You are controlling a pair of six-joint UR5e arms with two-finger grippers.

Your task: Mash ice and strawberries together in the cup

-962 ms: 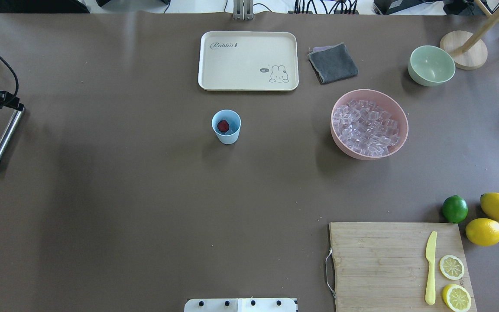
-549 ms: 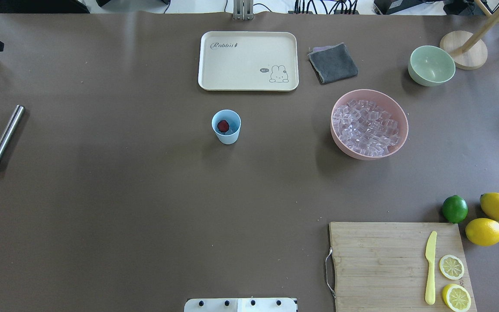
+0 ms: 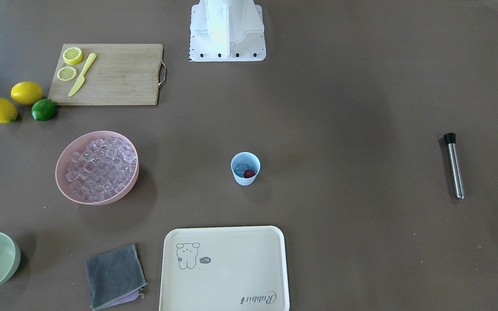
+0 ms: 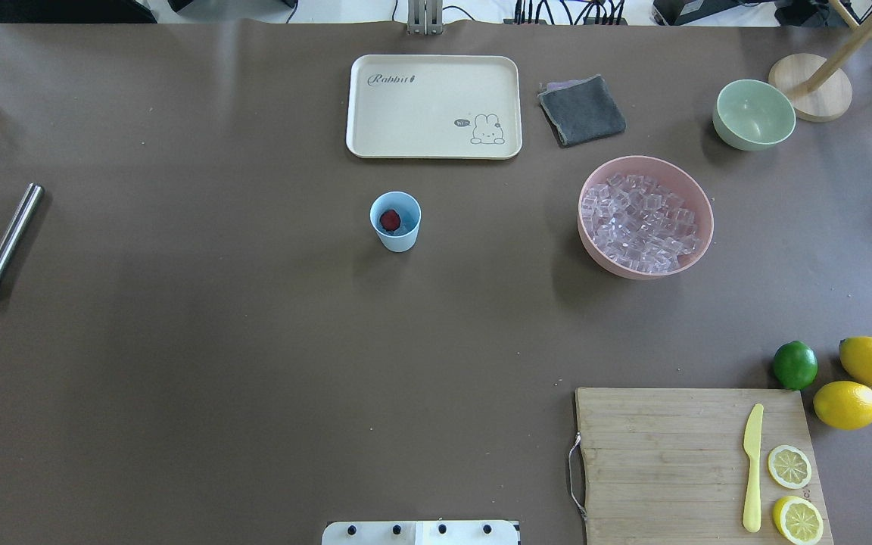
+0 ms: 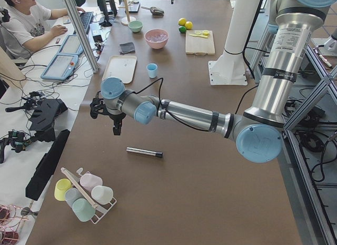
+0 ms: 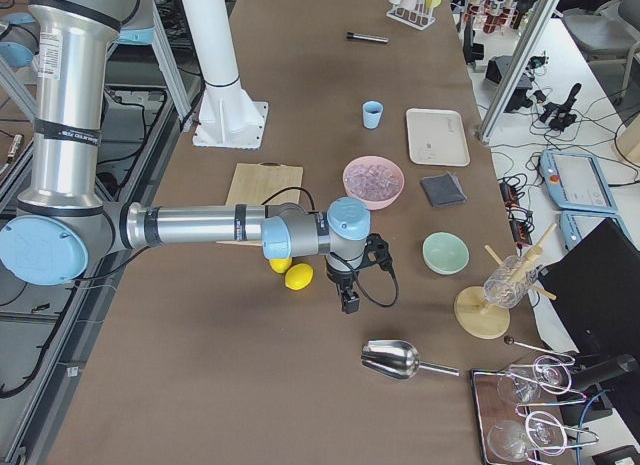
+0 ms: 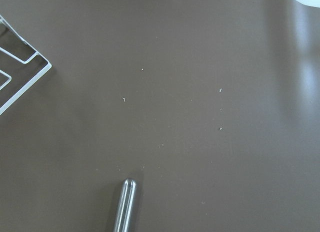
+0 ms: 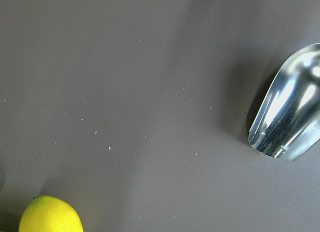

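Observation:
The light-blue cup [image 4: 395, 221] stands upright mid-table, also in the front view [image 3: 245, 168]. Inside it lie a red strawberry [image 4: 389, 220] and clear ice [image 3: 241, 167]. More ice [image 4: 640, 221] fills the pink bowl [image 4: 697, 250]. A steel rod with a black tip [image 4: 6, 242] lies flat at the table's left end. My left gripper [image 5: 116, 129] hangs above the table, beyond the rod, holding nothing that I can see. My right gripper [image 6: 349, 301] hovers past the lemons at the right end. Both are open.
A cream tray [image 4: 434, 106], grey cloth [image 4: 581, 110] and green bowl [image 4: 754, 114] line the far side. A cutting board [image 4: 655, 462] with a yellow knife and lemon slices, two lemons [image 4: 846, 405] and a lime [image 4: 795, 365] sit near right. A metal scoop [image 6: 400, 358] lies beyond.
My left gripper, which was at the rod's far end a second ago, has drawn away and left the overhead view. The rod stays lying where it was.

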